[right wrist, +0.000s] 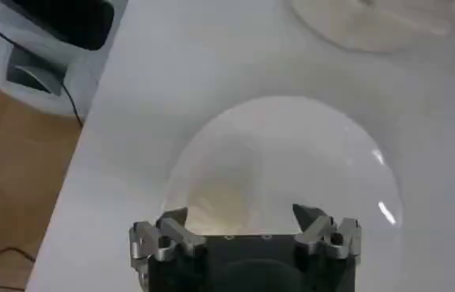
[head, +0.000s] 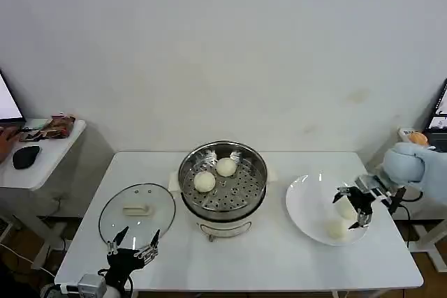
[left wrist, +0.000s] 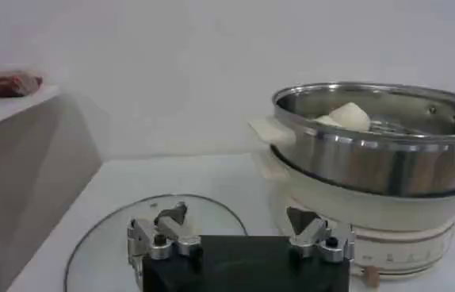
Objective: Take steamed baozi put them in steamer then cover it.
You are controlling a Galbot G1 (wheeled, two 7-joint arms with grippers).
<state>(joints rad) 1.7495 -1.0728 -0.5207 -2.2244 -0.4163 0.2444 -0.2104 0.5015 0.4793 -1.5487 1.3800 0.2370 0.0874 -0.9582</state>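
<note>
Steel steamer (head: 223, 179) holds two baozi (head: 215, 174) | our right gripper (head: 351, 209) spread over plate (head: 307, 207) | left gripper (head: 133, 245) spread by cover (head: 137, 212)

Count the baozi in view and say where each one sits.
4. Two baozi sit in the steamer. Two more lie on the white plate, with the open right gripper over them.

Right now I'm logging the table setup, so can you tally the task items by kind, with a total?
Steamed baozi: 4, namely two in the steamer and two on the white plate
Steamer: 1
Cover: 1
White plate: 1
Total: 7
</note>
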